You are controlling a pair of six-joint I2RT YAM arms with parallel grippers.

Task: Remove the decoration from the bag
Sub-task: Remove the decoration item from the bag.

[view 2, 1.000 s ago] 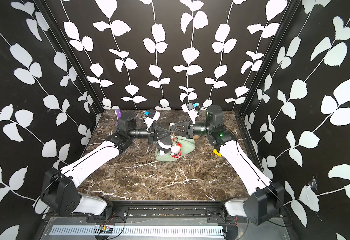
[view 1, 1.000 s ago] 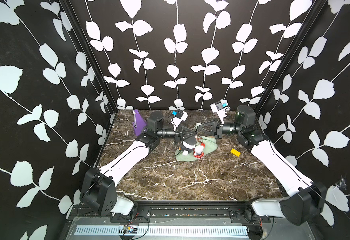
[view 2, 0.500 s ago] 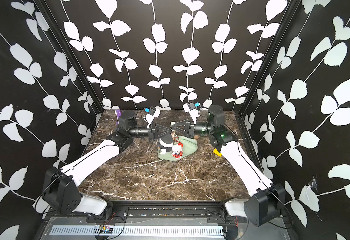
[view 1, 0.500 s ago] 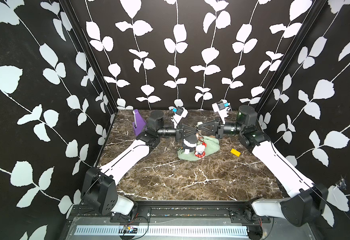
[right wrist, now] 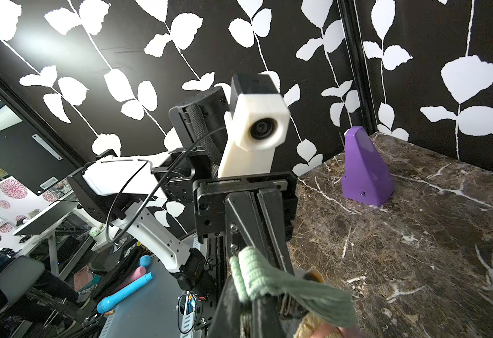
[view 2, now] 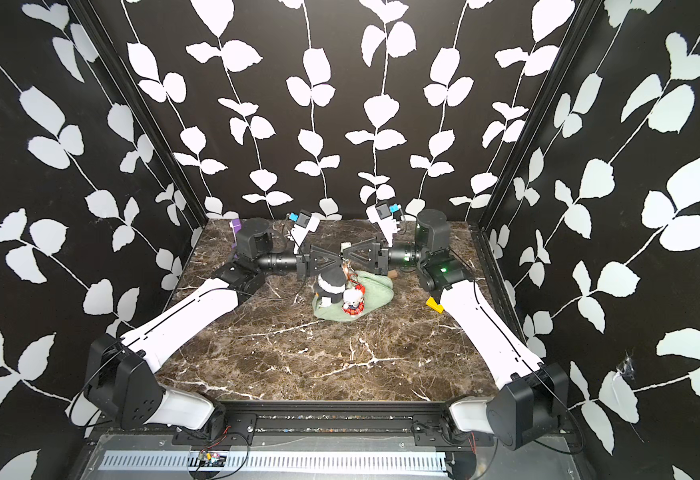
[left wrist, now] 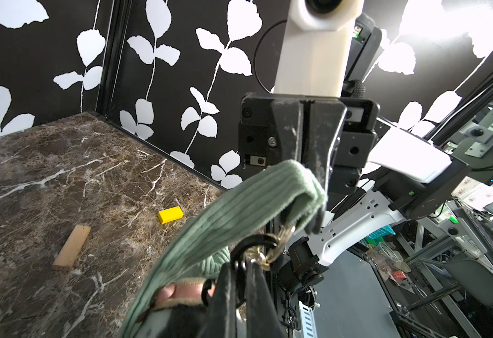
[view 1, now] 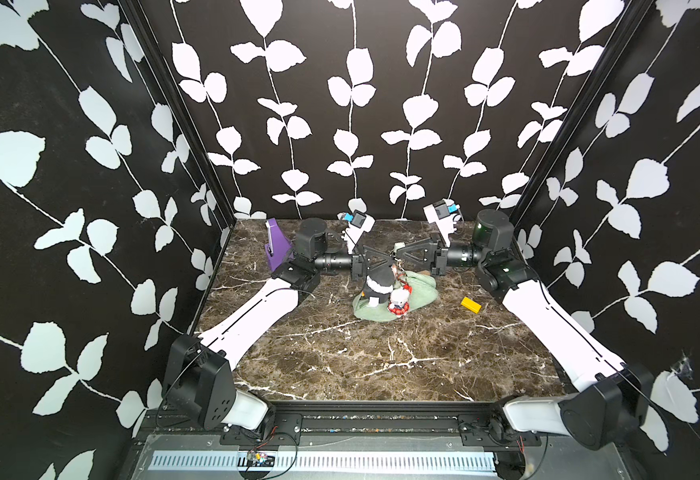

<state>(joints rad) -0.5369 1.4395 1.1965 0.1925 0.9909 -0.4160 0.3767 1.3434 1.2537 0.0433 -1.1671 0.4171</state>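
Bag (view 1: 421, 286) slack, strap (left wrist: 239, 210) drawn slightly higher. Left gripper (view 1: 390, 261) clamped on charm clasp (left wrist: 258, 257), right gripper (view 1: 399, 254) on strap; seemingly set for unhooking.

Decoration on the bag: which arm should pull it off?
Probably left. The left gripper is shut on the clasp of the decoration, while the right gripper pinches the strap of the bag, steadying it.
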